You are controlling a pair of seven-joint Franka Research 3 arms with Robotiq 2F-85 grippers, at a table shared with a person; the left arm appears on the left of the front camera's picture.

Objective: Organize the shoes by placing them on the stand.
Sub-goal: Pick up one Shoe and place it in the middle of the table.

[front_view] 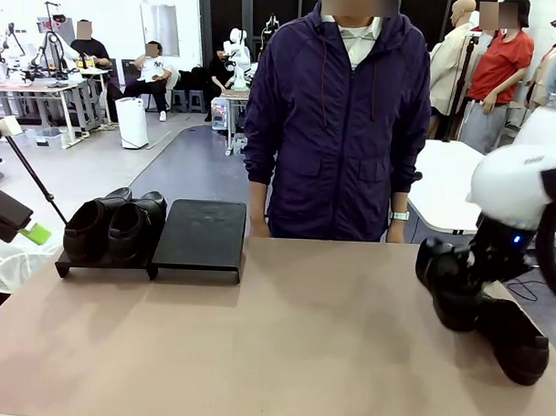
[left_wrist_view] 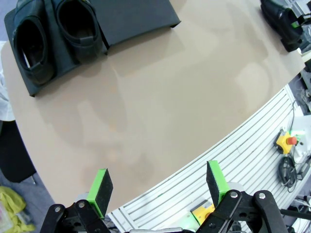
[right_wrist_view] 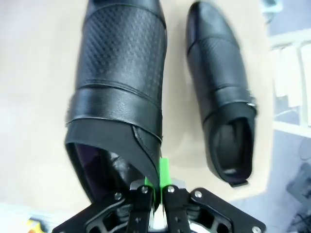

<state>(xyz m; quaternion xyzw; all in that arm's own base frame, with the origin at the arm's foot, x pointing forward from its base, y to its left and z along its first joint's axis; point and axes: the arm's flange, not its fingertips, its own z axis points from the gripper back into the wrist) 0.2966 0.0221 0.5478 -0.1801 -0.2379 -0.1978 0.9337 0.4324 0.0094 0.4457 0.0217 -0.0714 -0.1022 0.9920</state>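
Had the right hand (right_wrist_view: 160, 175) clamped tight on the side wall of a loafer (right_wrist_view: 121, 73) at lower right, probably for carrying it over; second shoe (right_wrist_view: 223, 97) lay just beside. Found the left hand (left_wrist_view: 158, 187) spread wide, empty, above the counter (left_wrist_view: 160, 97) edge. Spotted two shoes (front_view: 113, 228) upper left on the stand (front_view: 200, 228), right half bare.

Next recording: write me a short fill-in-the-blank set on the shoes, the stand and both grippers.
1. ____ shoes sit on the stand.
2. The right gripper is ____ on a third shoe, at its rim.
3. The left gripper is ____, holding nothing.
Missing words: two; shut; open.
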